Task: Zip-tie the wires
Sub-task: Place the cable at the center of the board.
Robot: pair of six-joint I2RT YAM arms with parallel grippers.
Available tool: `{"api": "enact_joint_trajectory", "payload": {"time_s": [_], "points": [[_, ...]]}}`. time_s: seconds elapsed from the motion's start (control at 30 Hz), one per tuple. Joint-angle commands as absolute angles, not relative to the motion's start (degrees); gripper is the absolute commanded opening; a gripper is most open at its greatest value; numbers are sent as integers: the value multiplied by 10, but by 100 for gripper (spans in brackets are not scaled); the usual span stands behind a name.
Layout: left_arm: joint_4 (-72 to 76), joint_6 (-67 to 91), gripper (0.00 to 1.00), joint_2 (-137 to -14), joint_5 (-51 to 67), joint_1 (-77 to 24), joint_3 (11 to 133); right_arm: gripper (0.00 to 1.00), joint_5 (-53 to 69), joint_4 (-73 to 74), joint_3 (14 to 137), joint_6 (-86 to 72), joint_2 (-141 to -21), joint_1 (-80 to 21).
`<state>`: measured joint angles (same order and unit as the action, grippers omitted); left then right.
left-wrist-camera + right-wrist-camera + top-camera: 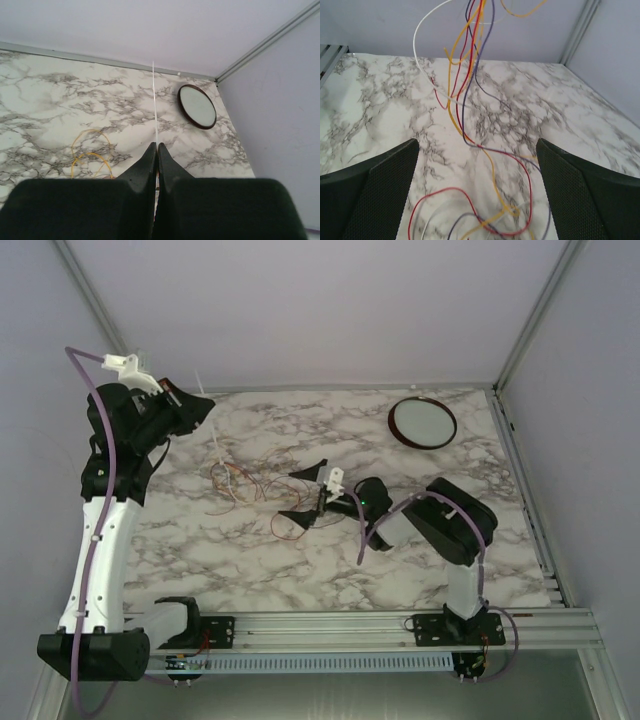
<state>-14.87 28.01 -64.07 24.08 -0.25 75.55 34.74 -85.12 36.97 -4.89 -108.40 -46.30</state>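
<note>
- Overhead, the left arm stands raised over the far-left corner of the white-and-grey marbled tabletop, and the left gripper hangs in the air above it.
- Its black fingers are pressed together on a thin white plastic zip tie, which sticks straight out from between the tips.
- From above, the zip tie runs from that gripper down towards the left side of the wires; I cannot tell whether it loops around them.
- Partly raised off the marble left of the table's middle hangs the bunch of very thin red, orange, yellow and dark wires, between the two arms and just left of the right gripper.
- That right gripper sits low over the table with its two black textured fingers spread wide, gripping nothing.
- In the right wrist view the wires pass through the gap between the fingers: red, yellow and purple strands curl on the table close in, then rise together out of the top of the picture.
- A white strand curves among them there; whether it is the zip tie is unclear.
- Two yellow loops of wire show on the marble below the left gripper.
- A dark-rimmed round white dish rests at the far right of the table, well apart from the wires.
</note>
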Motion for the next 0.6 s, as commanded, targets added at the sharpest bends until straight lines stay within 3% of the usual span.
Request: {"api": "enact_joint_trajectory", "payload": {"time_s": [0.0, 0.57], "points": [[-120, 300, 0, -628, 271, 0, 750, 99, 378, -878, 439, -10, -1134, -493], [-82, 327, 0, -621, 300, 0, 757, 99, 460, -643, 700, -12, -1312, -521]]}}
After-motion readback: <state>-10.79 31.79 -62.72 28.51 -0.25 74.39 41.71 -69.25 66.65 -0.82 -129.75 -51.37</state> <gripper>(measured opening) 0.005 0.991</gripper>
